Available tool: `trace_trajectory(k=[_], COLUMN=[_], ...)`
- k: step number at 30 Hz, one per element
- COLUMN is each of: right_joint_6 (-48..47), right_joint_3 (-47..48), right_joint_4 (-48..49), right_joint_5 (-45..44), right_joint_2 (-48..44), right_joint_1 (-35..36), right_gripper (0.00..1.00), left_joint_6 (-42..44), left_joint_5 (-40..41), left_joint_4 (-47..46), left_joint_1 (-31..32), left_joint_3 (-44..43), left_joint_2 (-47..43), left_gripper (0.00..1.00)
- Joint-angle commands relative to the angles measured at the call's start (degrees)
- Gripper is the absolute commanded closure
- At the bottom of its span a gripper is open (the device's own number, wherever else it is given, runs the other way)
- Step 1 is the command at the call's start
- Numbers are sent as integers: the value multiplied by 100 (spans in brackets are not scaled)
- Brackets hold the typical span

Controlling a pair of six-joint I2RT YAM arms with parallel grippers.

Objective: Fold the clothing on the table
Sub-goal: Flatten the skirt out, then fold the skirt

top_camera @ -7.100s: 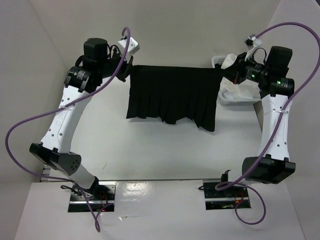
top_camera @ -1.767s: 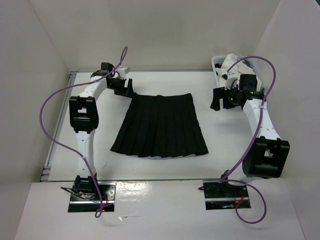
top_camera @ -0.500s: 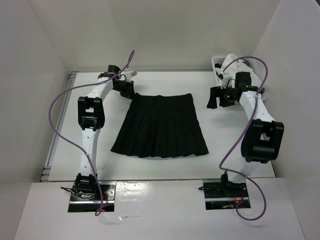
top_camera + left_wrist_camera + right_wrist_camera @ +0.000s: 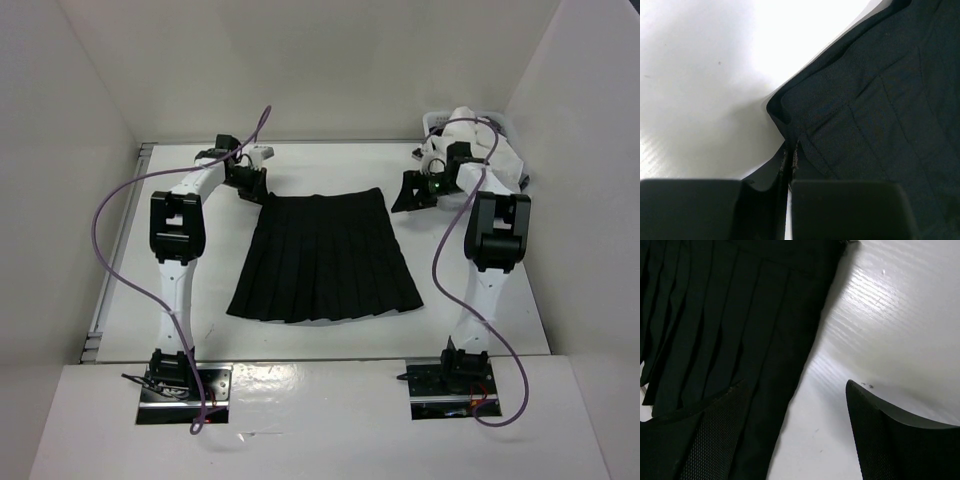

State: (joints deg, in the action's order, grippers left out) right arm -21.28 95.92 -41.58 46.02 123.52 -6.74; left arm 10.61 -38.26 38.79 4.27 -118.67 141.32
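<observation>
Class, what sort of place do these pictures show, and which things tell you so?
Probably a robot lab test cell, not a home: a left arm and right arm bolted at the near edge of a white table, plain white walls boxing it in, and one black skirt spread out.

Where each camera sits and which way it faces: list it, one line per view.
Top external: fixed above and behind the arms, looking down on the table; both arms, left gripper and right gripper show.
Left wrist: on the left arm, looking down at a waistband corner of the skirt; its shut fingers pinch it.
Right wrist: on the right arm, looking down along the skirt's side edge; its open fingers show.
Shared: all three see the skirt on the table.
</observation>
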Motion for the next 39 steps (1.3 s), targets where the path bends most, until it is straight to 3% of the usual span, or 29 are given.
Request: trace_trajectory(k=[1, 16, 39], right_joint_6=[-184, 247, 361], right_joint_3=[444, 1463, 2607], right_joint_4=[-69, 687, 300], right_joint_5=[469, 127, -67], right_joint_2=[365, 1226, 2097], right_joint_1=[-55, 622, 569], right_gripper=[18, 19, 43], left_joint_6=[240, 354, 407], left_joint_5=[152, 521, 574], left_joint_4=[-20, -20, -73], left_joint_1=[74, 126, 126], left_joint_3=[160, 502, 380], left_joint_2=[-350, -517, -306], left_gripper=[100, 100, 100])
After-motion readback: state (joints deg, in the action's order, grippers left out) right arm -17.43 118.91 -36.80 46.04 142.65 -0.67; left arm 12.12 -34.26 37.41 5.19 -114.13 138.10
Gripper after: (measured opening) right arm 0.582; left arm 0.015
